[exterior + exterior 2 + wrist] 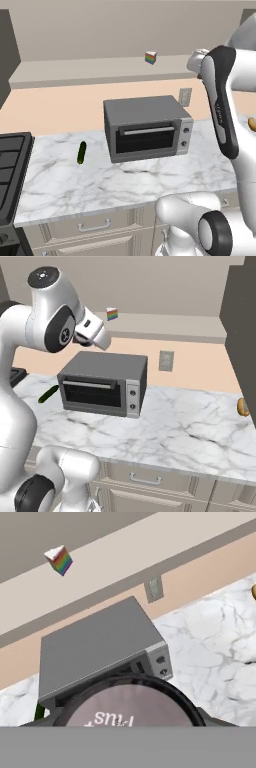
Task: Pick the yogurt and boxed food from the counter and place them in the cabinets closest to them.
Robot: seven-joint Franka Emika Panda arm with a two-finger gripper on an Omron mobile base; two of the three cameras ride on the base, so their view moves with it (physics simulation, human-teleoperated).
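The yogurt [125, 704], a round dark-rimmed cup with a paler printed top, sits at the very bottom of the hand view, with my gripper [127, 714] shut on it. The hand [95, 332] hangs in the air above and in front of the toaster oven [102, 383], well over the white marble counter [75, 185]. It faces the beige shelf floor of the cabinets [90, 70]. A tall grey-brown cabinet door [242, 331] stands at the right. The boxed food is out of view.
A small rainbow-striped cube [150, 57] rests on the cabinet shelf. A green cucumber [81, 152] lies left of the toaster oven, and a black stove [12, 170] borders the counter's left end. An orange-brown item [243, 407] lies at the far right.
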